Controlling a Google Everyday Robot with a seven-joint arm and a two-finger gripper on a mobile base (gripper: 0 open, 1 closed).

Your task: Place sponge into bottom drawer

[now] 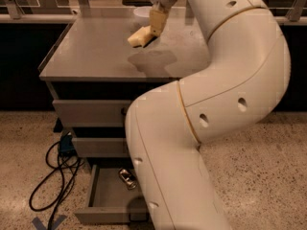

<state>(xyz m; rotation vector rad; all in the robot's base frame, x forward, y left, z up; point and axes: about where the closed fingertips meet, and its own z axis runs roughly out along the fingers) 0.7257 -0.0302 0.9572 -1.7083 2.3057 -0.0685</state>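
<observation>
On the floor at far left, a loop of dark cable (48, 178) lies on the speckled terrazzo floor (268, 176), with a cross of blue tape (47, 222) near the bottom edge. Just right of the cable the bottom drawer (106, 198) stands pulled out, its tray open to the top. A small shiny object (127, 178) that I cannot identify lies at the back of it. The middle drawer (98, 146) and top drawer (88, 111) above are pushed in.

Up on the table (86, 51), which is the flat grey top of this cabinet, the sponge (136, 37) hangs at a tilt over the middle of the surface. It is pinched at its right end by the gripper (152, 31), whose yellowish fingers are closed on it. A shadow on the grey top below suggests the sponge is clear of the surface. A white bowl (142, 13) sits behind, near the back edge.

The grasp looks made, so the carry is the step in hand. Next the sponge has to travel forward past the table's front edge and well down to the open drawer. It should be let go over bare tray, beside the shiny object. The bulky white arm (230, 80) fills the right and hides the drawer's right part, so clearance there cannot be judged. Behind the table runs a dark counter with a rail.
</observation>
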